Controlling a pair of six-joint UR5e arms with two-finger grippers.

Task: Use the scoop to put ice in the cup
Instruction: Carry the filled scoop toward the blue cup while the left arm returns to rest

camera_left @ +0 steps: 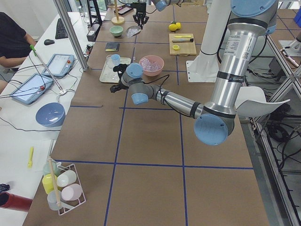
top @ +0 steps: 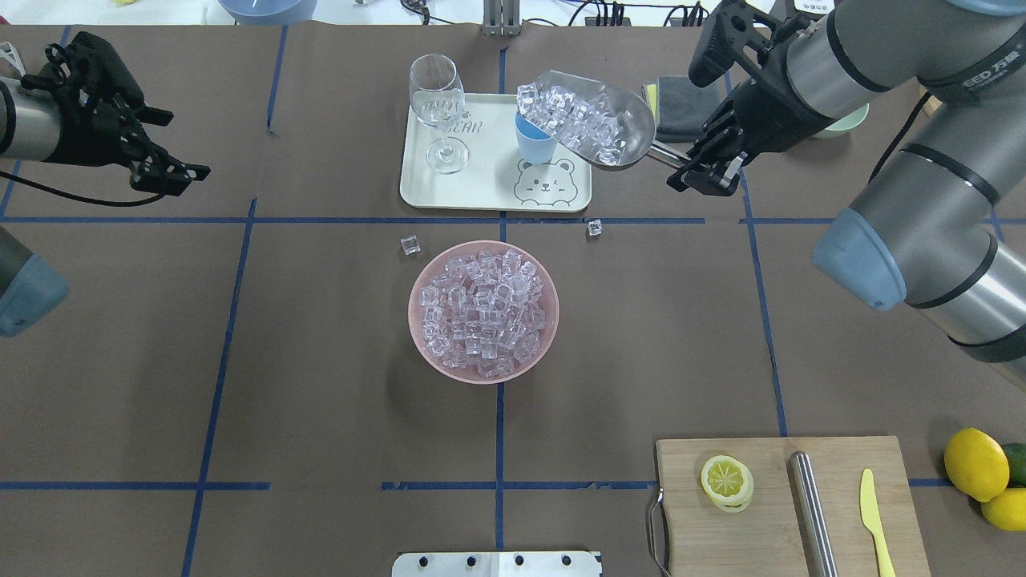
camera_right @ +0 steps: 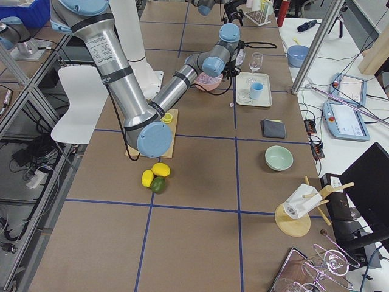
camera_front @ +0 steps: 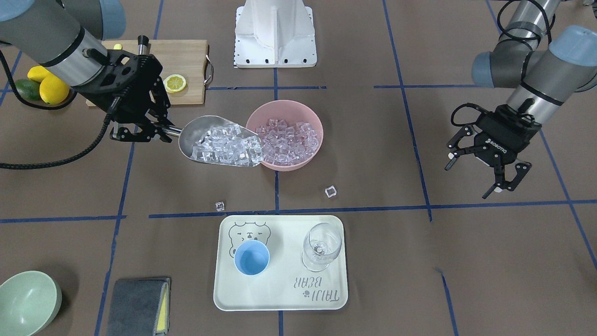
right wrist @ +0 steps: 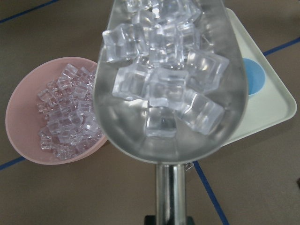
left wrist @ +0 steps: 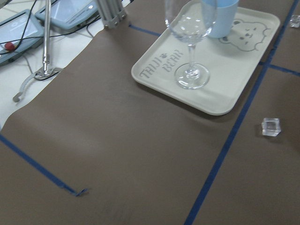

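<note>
- Ice (camera_front: pixel 224 144): a heap of clear cubes is carried in the trough of the scoop. A larger supply is held in the pink bowl (camera_front: pixel 291 165) at the table's middle.
- Scoop (camera_front: pixel 189 140): the stainless-steel trough is held raised above the table and roughly level. In the right wrist view the pink bowl is seen below on one side and the tray corner with the cup on the other.
- Right gripper (camera_front: pixel 156 131): the fingers are clamped on the scoop's thin rod handle, just behind the trough.
- Cup (camera_front: pixel 252 257): the light-blue plastic cup is stood upright on the tray, partly over the printed bear. Its blue inner bottom is in plain view.
- Tray (camera_front: pixel 280 233): a cream rectangular tray is set near the pink bowl, on the side away from the robot.
- Wine glass (camera_front: pixel 322 247): a clear stemmed glass is stood upright on the same tray, apart from the cup.
- Loose cubes: two are lain on the table between bowl and tray (camera_front: pixel 330 192) (camera_front: pixel 219 206).
- Left gripper (camera_front: pixel 473 177): the fingers are spread wide with nothing between them. It is held well apart from the tray and bowl.
- Cutting board (camera_front: pixel 182 60): a lemon slice (camera_front: pixel 174 83), a steel cylinder (top: pixel 811 505) and a yellow knife (top: pixel 874 513) are laid on it.
- Green bowl (camera_front: pixel 28 301) and grey cloth (camera_front: pixel 137 305): these are placed at the table's far edge on the robot's right.
</note>
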